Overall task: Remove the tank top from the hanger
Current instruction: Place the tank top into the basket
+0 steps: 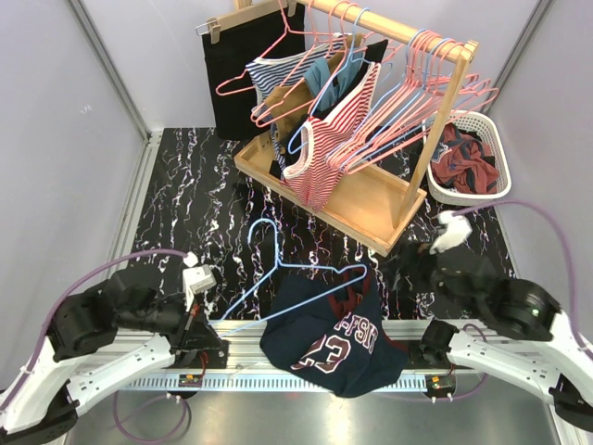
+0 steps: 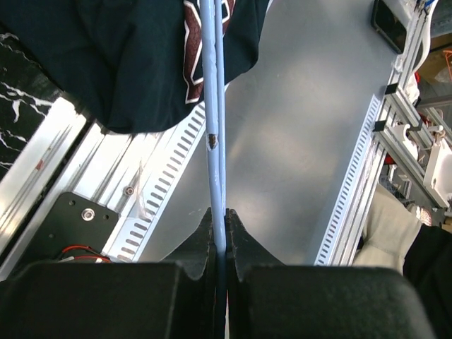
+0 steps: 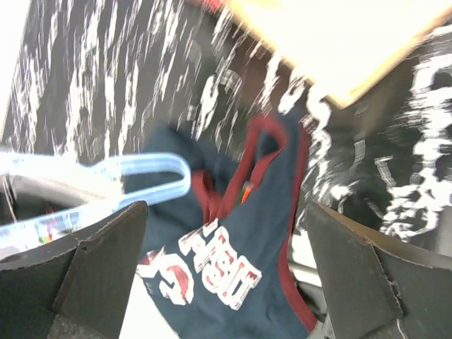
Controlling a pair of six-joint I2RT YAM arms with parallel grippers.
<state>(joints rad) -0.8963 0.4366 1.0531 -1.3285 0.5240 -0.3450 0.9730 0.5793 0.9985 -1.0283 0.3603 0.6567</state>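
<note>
Left arm [image 1: 93,329]: black rounded joint housings; white lower link dotted with small dark holes.
Right arm [image 1: 514,311]: the same black housings on a white link.
Left cable [image 1: 111,262]: pale lilac sheath, thin and smooth.
Right cable [image 1: 556,222]: same lilac sheath.
Left wrist block [image 1: 197,278]: small, white, boxy.
Right wrist block [image 1: 454,232]: white, rounded.
Left end effector [image 2: 220,215]: matte black; fingers [image 2: 247,247] flare from broad bodies to narrow tips.
Right end effector [image 3: 226,226]: dark grey wedge-shaped fingers [image 3: 353,261] with rough pale edges, blurred.
Base plate [image 2: 78,219]: black, one silver bolt; red wires [image 2: 74,251] beneath.
</note>
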